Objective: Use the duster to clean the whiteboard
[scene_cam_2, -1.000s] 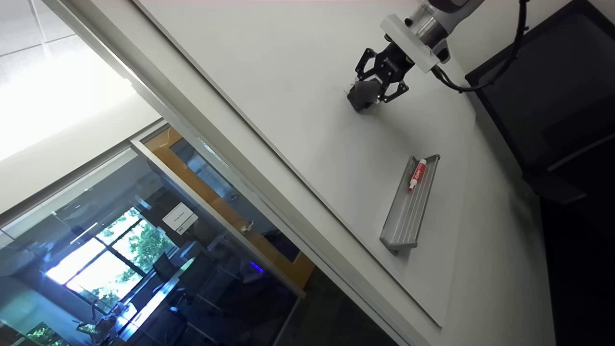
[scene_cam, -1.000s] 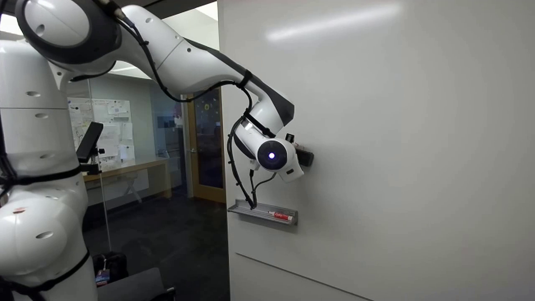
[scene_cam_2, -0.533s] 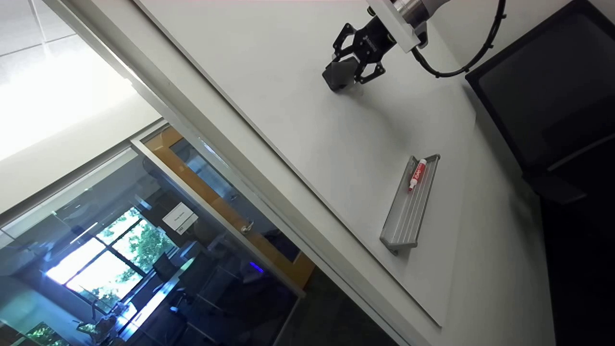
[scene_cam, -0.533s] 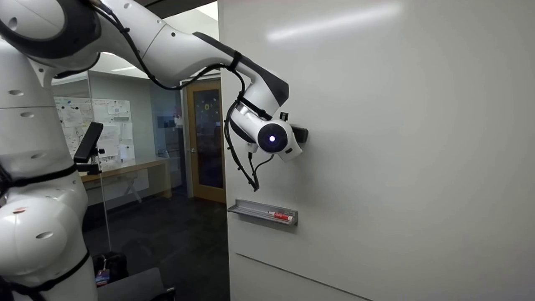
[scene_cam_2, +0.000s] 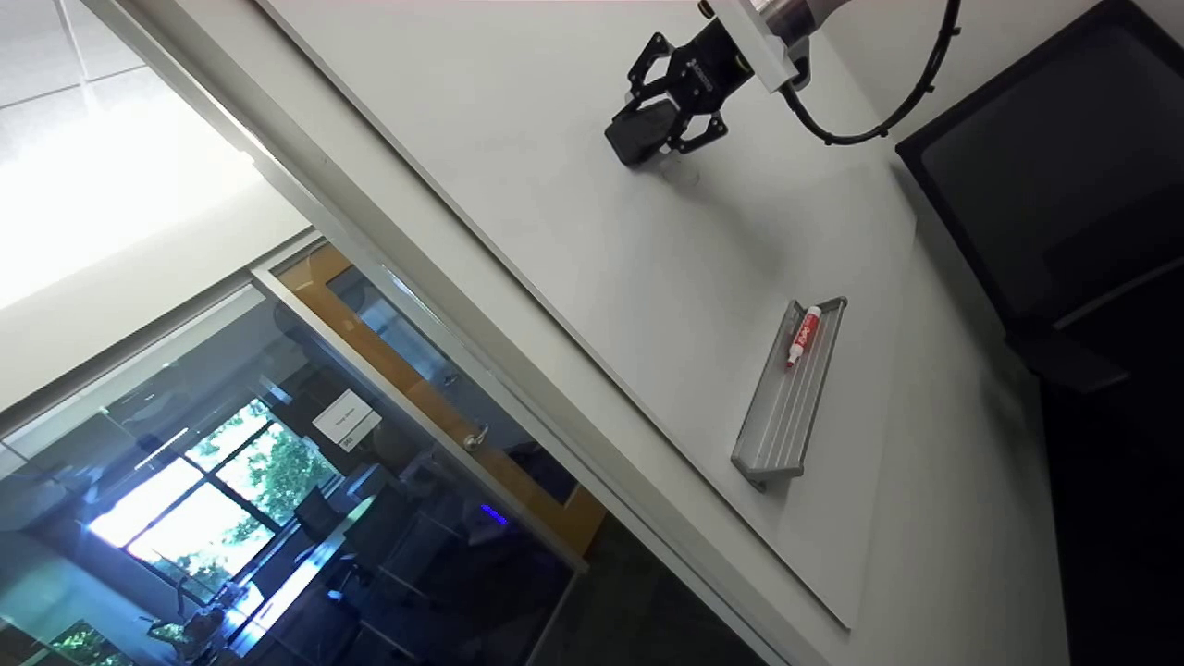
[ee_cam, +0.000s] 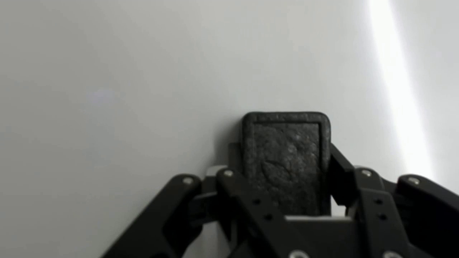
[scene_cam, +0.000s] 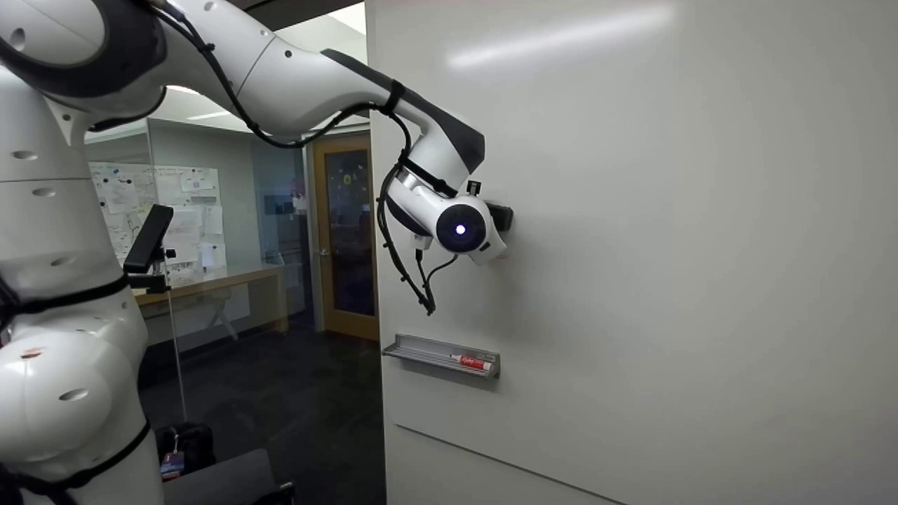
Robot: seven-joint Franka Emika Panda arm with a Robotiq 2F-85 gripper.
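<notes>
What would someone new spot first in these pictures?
Probably the big white jointed robot arm across an exterior view's upper left. Its black gripper holds a dark rectangular duster in front of the glossy, pale, upright whiteboard. Below, a bright red-and-white marker lies on a narrow grey ledge.

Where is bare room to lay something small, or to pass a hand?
The marker tray is bare between the red whiteboard marker and the tray end nearest the door. In an exterior view, a hand could pass right of the robot arm, over bare whiteboard. Crowded: above the tray, where the gripper holds the duster.
</notes>
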